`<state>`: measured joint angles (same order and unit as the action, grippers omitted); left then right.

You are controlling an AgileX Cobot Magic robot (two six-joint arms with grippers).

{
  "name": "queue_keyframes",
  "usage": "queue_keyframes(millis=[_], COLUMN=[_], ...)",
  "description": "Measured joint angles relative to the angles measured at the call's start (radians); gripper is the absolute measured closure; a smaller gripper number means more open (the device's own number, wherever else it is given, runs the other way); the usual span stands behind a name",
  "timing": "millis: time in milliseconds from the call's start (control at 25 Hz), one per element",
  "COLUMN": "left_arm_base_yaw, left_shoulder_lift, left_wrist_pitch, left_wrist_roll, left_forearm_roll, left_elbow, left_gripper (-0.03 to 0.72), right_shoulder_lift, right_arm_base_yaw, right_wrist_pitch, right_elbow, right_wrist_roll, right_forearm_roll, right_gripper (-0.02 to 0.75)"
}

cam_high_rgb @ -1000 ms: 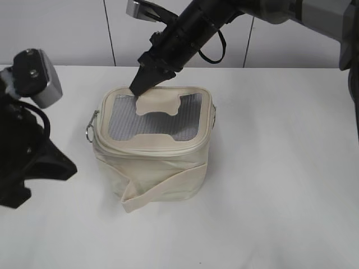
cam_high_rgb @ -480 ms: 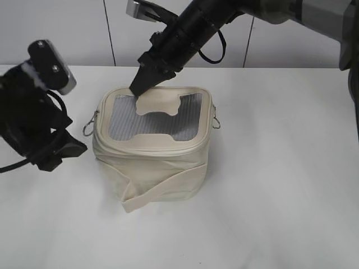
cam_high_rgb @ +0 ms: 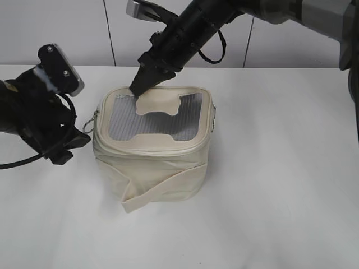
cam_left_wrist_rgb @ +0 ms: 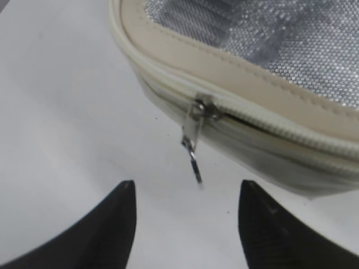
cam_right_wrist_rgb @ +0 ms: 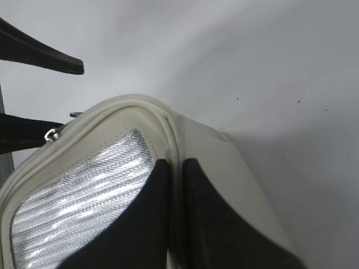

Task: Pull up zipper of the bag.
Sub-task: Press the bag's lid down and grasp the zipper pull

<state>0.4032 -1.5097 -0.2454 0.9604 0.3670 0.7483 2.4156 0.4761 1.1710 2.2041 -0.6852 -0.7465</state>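
Observation:
The cream bag [cam_high_rgb: 151, 162] stands mid-table, its lid showing the grey mesh window and H-shaped patch. The zipper [cam_left_wrist_rgb: 269, 126] runs around the lid rim. One silver slider [cam_left_wrist_rgb: 205, 109] with a hanging ring pull sits at the left corner [cam_high_rgb: 90, 124]; a second slider [cam_high_rgb: 216, 119] is on the right side. My left gripper [cam_left_wrist_rgb: 185, 188] is open, just short of the left pull, which hangs between and ahead of the fingers without touching them; in the exterior view the gripper [cam_high_rgb: 76, 143] is beside the bag. My right gripper [cam_right_wrist_rgb: 175, 163] is shut on the bag's back lid rim [cam_high_rgb: 140, 87].
A wide cream strap [cam_high_rgb: 162, 188] slants across the bag's front. The white table [cam_high_rgb: 280, 196] lies all around. A white panelled wall [cam_high_rgb: 67, 33] rises behind the table's far edge.
My left arm has moved down and across the table, closing in on the bag's left corner and its ring pull. The right gripper and the bag have stayed put.

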Motion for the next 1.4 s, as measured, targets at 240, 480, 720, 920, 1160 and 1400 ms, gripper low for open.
queue_keyframes(millis=[240,480,720,920,1160,1400], left_arm_base_yaw=[0.0,0.0,0.0,0.0,0.0,0.03], left_shoulder_lift=[-0.034,-0.039,-0.048,-0.07,-0.074,-0.081], left_wrist_pitch=[0.035,0.052,0.052,0.051,0.051,0.059], left_wrist_roll=[0.001,0.001,0.003,0.005,0.008,0.04], left_forearm_roll=[0.001,0.039,0.047,0.053,0.064,0.079], left_elbow=[0.0,0.0,0.013,0.018,0.028,0.041], left_gripper=[0.263,0.293,0.298,0.319,0.363,0.409], right_shoulder_lift=[0.0,0.0,0.0,0.0,0.0,0.0], right_arm_base_yaw=[0.0,0.0,0.0,0.0,0.0,0.0], right_wrist_pitch=[0.0,0.0,0.0,0.0,-0.002,-0.003], right_elbow=[0.0,0.0,0.0,0.0,0.0,0.0], right_wrist_roll=[-0.001,-0.001,-0.001,-0.001,-0.001,-0.001], right_forearm_roll=[0.0,0.0,0.001,0.001,0.002,0.003], right_gripper=[0.698,0.698,0.698,0.698,0.698,0.699])
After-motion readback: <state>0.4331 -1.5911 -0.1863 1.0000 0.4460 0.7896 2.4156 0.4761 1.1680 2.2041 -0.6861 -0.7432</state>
